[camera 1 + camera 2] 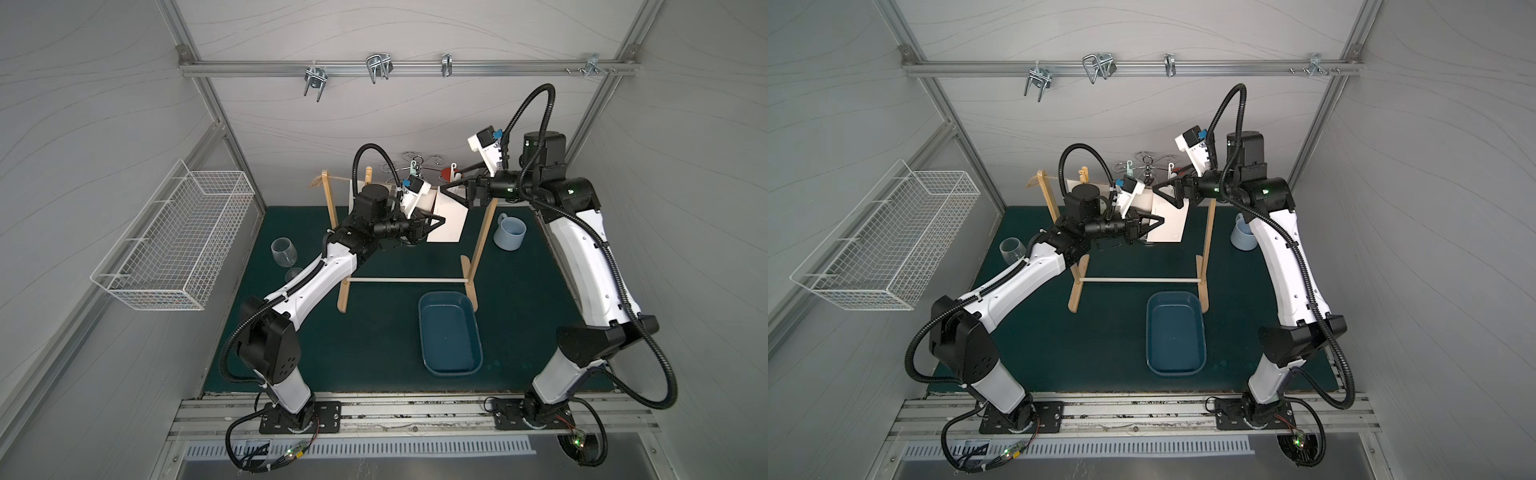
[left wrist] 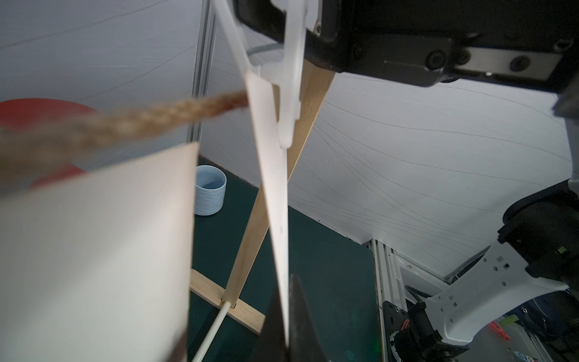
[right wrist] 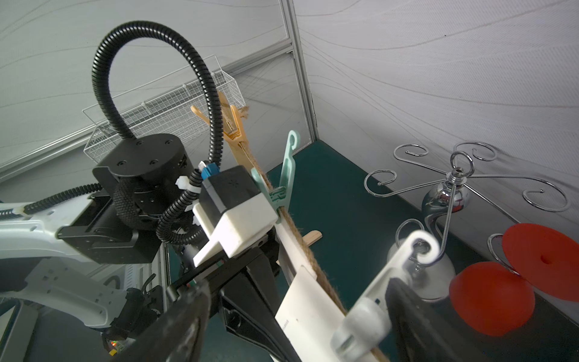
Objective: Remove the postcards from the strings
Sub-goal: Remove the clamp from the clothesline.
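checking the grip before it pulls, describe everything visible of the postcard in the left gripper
The postcard is flat white paper with small dark print near one edge. It hangs from the rope, pinned at its top by a white clothespin. The left gripper is shut on its edge lower down.

On the table point(image 1: 374, 353), a light blue mug point(image 1: 510, 235) sits near the right gripper point(image 1: 451, 187). A dark blue tray point(image 1: 451, 332) lies well apart from it, toward the front edge. A wine glass point(image 1: 284, 252) stands well to the left of the left gripper point(image 1: 440, 220), and a white wire basket point(image 1: 174, 245) hangs farther out. A chrome hook stand point(image 3: 457, 185) rises beyond the right gripper.
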### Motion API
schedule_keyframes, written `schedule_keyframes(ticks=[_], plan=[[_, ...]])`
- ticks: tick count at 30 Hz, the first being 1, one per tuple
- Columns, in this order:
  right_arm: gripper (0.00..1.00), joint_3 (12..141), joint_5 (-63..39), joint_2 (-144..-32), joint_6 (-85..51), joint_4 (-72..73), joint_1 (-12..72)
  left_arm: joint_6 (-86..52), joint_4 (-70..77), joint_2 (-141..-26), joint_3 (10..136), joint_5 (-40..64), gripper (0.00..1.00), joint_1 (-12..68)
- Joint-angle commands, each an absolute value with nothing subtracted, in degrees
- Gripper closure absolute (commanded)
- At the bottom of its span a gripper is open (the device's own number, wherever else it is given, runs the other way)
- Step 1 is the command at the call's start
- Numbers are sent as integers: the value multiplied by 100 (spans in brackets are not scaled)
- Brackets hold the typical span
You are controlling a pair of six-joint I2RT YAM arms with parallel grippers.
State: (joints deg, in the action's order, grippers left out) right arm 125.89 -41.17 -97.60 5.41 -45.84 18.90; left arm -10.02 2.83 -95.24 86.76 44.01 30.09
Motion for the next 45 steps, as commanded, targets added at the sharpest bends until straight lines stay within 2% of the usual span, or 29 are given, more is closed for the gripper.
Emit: schedule_keyframes(ticks=[1, 15, 18, 23, 26, 34, 45], plan=[[13, 12698, -4255, -9830, 686, -4758, 1907, -870, 283, -9586, 9004, 4433, 98, 2988], [19, 12721, -4543, -9885, 791, -4861, 1907, -773, 74, -9575, 9089, 4554, 99, 2988], [18, 12766, -4416, -9900, 800, -4947, 1907, -747, 49, -9555, 9085, 4524, 99, 2988], [11, 12220, -3415, -9559, 788, -4509, 1964, -644, 53, -9479, 8986, 4269, 100, 2988], [10, 11998, -3152, -9374, 741, -4281, 1978, -593, 112, -9440, 8916, 4069, 100, 2985], [8, 12080, -3022, -9407, 796, -4425, 1978, -380, 53, -9349, 8844, 3806, 100, 2988], [7, 12730, -3366, -9927, 842, -4707, 2021, -239, -128, -9398, 8946, 3848, 100, 2988]])
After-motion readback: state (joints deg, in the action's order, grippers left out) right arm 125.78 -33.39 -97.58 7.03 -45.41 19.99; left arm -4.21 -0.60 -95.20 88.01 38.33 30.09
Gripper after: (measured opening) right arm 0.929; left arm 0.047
